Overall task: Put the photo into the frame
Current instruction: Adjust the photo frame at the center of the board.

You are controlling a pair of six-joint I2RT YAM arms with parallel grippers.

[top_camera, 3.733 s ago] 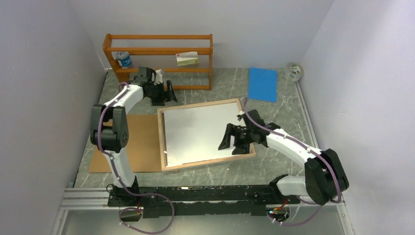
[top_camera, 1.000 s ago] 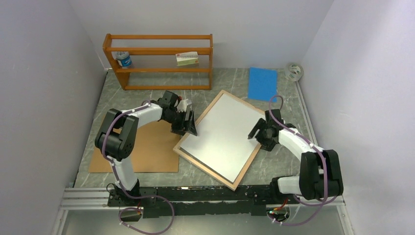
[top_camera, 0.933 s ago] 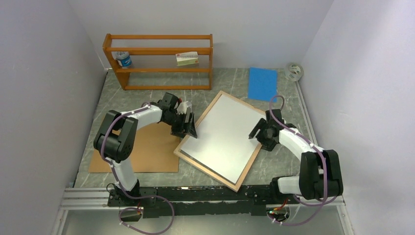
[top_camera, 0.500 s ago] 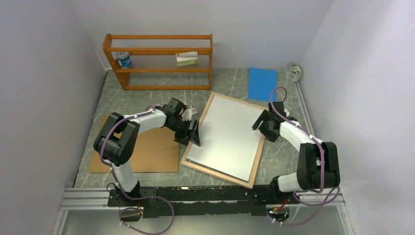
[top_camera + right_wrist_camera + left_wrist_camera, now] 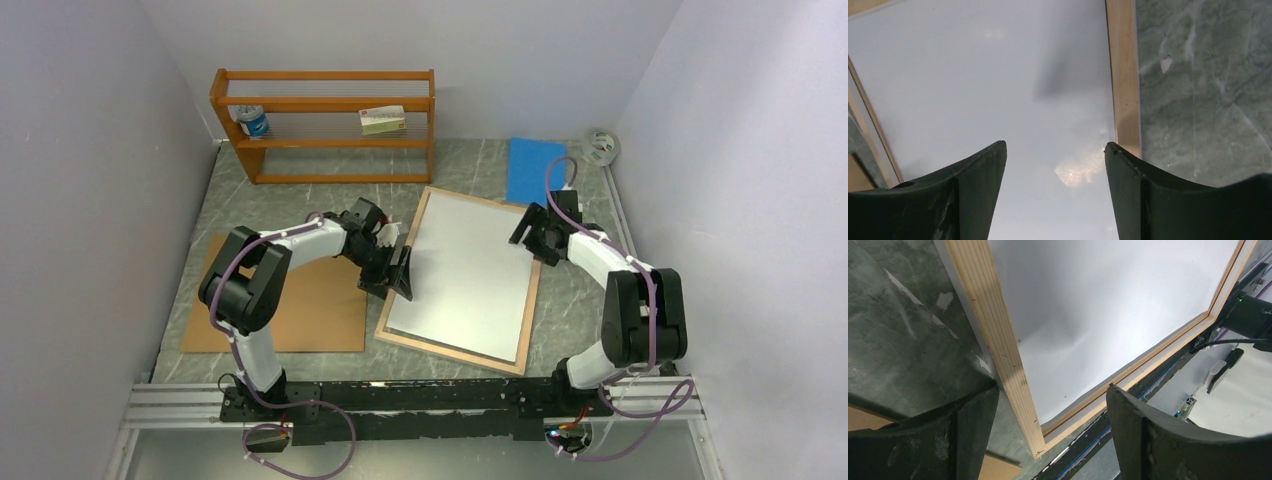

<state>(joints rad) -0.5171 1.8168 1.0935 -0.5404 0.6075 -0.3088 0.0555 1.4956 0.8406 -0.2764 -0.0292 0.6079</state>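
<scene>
The frame (image 5: 450, 350) lies flat on the table, light wood reverse up, standing almost lengthwise. Inside it lies the photo (image 5: 465, 275), showing only its plain white reverse. My left gripper (image 5: 400, 272) is open at the frame's left rail. In the left wrist view the gripper (image 5: 1053, 389) straddles the wooden rail (image 5: 1008, 365), one finger (image 5: 963, 430) outside it, the other over the white sheet (image 5: 1108, 305). My right gripper (image 5: 530, 235) is open at the frame's upper right. In the right wrist view the gripper (image 5: 1055, 144) hangs over the white sheet (image 5: 988, 75), beside the rail (image 5: 1123, 75).
A brown backing board (image 5: 290, 310) lies left of the frame, under the left arm. An orange shelf rack (image 5: 325, 125) stands at the back with a tin (image 5: 252, 122) and a box (image 5: 383, 119). A blue sheet (image 5: 536, 170) and a tape roll (image 5: 601, 146) lie back right.
The frame has turned counterclockwise from a slanted lie to almost lengthwise. The right gripper moved farther back along its right edge, the left gripper moved right and nearer. Both stayed open.
</scene>
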